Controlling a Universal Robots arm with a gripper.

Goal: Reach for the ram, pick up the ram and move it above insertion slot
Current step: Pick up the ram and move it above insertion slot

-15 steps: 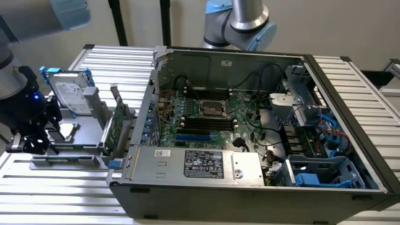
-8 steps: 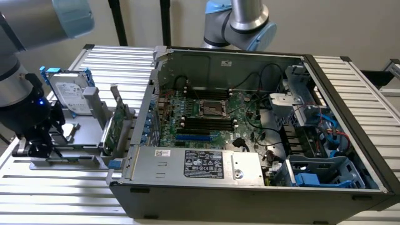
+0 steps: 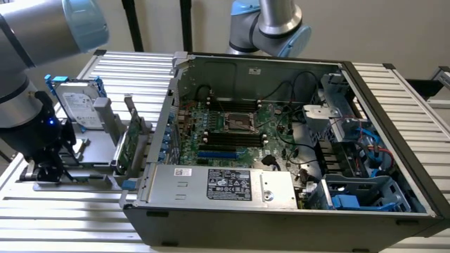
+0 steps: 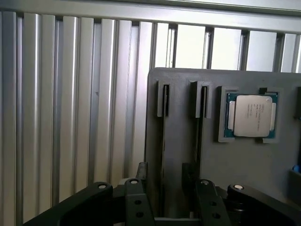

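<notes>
**Inspector:** State of the end effector?

**Assistant:** The end effector (image 4: 165, 172) has its jaws apart and is not clamped on anything. Its two dark fingertips (image 4: 142, 170) stand on either side of one slot in the grey holder (image 4: 178, 141).

**Inspector:** And the ram?

**Assistant:** The ram (image 4: 163, 132) stands on edge in that slot, the one farther from the processor (image 4: 249, 115). From above it reads as a long, thin dark line running along the slot, with a grey clip at its far end. Board colour and chips cannot be made out at this angle. Whether the fingertips touch it, I cannot tell.

**Inspector:** Surroundings?

**Assistant:** A second slot runs parallel, just beside the first, and the processor sits in its own recess. The holder rests on the slatted metal worktop (image 4: 70, 117). In the exterior view the arm is low at the exterior view's left. A hard drive (image 3: 76, 108) and a green card (image 3: 131, 141) stand upright between it and the open computer case (image 3: 281, 211).
</notes>
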